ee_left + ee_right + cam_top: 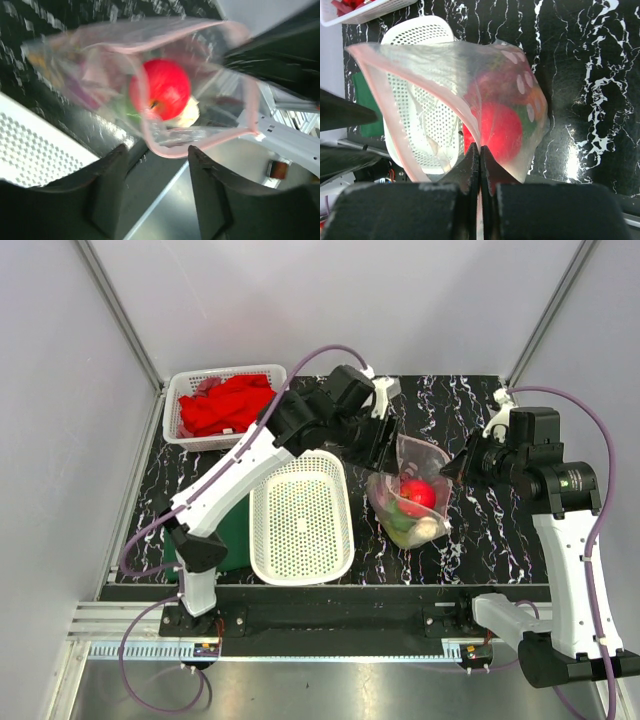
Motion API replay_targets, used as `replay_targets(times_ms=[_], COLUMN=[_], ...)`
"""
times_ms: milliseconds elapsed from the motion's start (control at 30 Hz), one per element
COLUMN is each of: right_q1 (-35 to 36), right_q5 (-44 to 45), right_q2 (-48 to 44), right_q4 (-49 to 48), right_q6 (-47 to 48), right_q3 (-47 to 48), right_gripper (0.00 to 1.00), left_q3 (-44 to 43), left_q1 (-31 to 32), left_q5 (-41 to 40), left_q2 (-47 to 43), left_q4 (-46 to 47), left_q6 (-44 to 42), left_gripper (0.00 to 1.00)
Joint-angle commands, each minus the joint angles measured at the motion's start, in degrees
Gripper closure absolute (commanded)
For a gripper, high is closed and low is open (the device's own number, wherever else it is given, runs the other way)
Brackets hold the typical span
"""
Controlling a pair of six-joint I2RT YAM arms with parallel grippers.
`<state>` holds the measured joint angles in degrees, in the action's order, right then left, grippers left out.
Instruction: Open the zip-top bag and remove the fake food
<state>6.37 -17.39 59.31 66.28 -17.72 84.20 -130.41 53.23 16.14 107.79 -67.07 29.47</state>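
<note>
The clear zip-top bag (404,462) hangs open between the two grippers over the black marbled table. Its pink zip strip frames the mouth. Inside lie a red apple (419,492), green pieces and a pale piece (426,528). My right gripper (452,468) is shut on the bag's zip edge; in the right wrist view the closed fingertips (480,147) pinch the strip in front of the apple (502,130). My left gripper (157,150) is open, its fingertips on either side of the near zip strip of the bag (100,65), just short of it. The apple (160,90) shows through the mouth.
An empty white perforated basket (300,520) lies left of the bag, partly over a green mat (235,540). A second white basket (190,435) at the back left holds a red cloth (225,405). Grey walls enclose the table.
</note>
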Motion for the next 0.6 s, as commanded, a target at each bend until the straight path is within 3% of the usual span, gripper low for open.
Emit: replay_targets(times_ms=[0, 133, 167, 267, 567], right_q1=[0.1, 0.1, 0.1, 0.1, 0.1], right_q5=[-3.9, -4.8, -4.7, -5.1, -4.9], right_q2=[-0.6, -0.8, -0.8, -0.5, -0.8], right_q4=[-2.0, -1.5, -1.4, -0.9, 0.2], right_q6=[0.4, 0.1, 0.0, -0.5, -0.5], right_q3=[0.4, 0.7, 0.8, 1.6, 2.3], right_gripper=[1.00, 1.00, 1.00, 1.00, 1.00], left_q3=[-2.8, 4.4, 4.9, 3.5, 5.2], left_q1=[4.3, 8.4, 8.6, 8.6, 6.3], left_q5=[-8.2, -7.8, -7.5, -5.4, -3.0], left_q2=[-7.1, -9.9, -8.5, -4.8, 0.1], left_q4=[8.2, 22.4, 23.0, 23.4, 25.6], left_q6=[-6.4, -11.4, -11.9, -12.9, -23.1], left_gripper=[0.42, 0.54, 0.62, 0.73, 0.78])
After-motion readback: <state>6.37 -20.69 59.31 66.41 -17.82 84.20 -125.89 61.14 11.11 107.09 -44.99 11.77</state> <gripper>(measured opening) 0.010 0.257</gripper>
